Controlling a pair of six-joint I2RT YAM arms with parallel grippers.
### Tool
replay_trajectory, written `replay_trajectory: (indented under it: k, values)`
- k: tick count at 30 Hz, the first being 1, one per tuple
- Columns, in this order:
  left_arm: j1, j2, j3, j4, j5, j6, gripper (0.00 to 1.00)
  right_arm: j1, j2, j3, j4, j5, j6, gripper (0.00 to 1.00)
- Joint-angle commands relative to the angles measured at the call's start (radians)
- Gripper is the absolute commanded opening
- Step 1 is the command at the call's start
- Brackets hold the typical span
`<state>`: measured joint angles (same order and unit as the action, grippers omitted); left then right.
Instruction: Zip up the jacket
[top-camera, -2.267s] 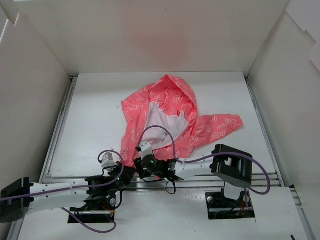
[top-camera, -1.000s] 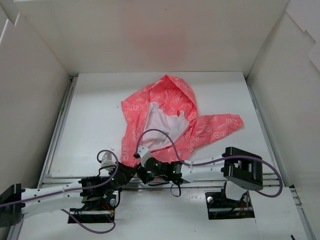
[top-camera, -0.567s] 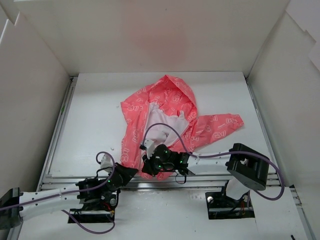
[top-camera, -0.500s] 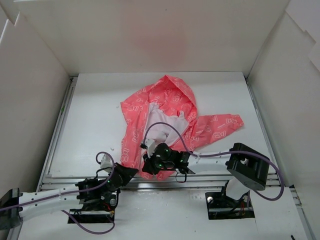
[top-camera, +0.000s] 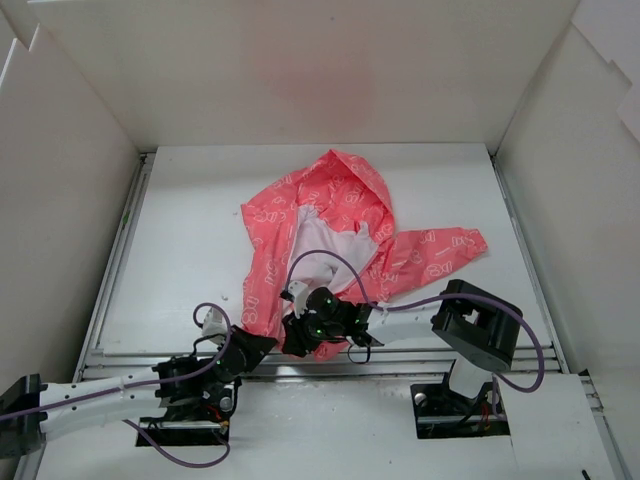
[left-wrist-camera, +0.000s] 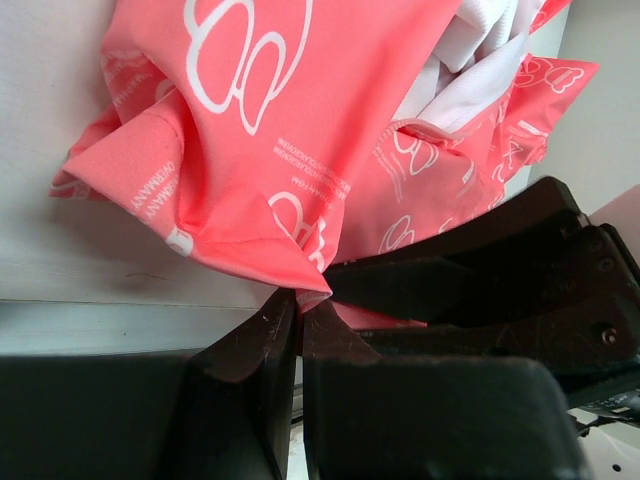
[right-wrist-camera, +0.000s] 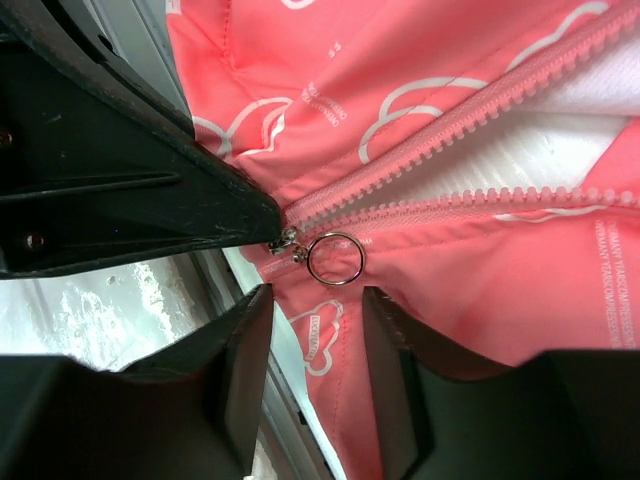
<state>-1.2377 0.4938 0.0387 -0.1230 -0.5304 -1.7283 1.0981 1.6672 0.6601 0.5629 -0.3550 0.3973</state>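
White table (top-camera: 190, 230) bears the crumpled, unzipped coral jacket (top-camera: 340, 200); left claw (left-wrist-camera: 298, 305) pinches it, right claw (right-wrist-camera: 318, 296) gapes.

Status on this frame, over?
Left pincer shut on jacket hem. Right pincer open, astride zipper pull ring. Teeth apart beyond it; nothing across them.

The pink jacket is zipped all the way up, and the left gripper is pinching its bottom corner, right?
No, the jacket is not zipped up: the right wrist view shows its two rows of teeth spreading apart from the ring pull. The left gripper is pinching its bottom corner.
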Motion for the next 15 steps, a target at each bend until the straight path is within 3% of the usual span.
replay_trajectory:
  k: [1,9,15]
  values:
    - [0.0,-0.001,0.023,0.025,-0.005,0.016,0.0,-0.01,-0.008,0.03,0.072,0.008,0.011,0.4]
    - [0.0,0.0,0.023,0.025,-0.003,0.018,0.0,-0.018,0.029,0.019,0.138,0.013,0.072,0.45]
    - [0.0,-0.012,0.018,0.028,-0.003,0.016,0.0,-0.047,0.035,-0.039,0.281,0.004,0.166,0.48]
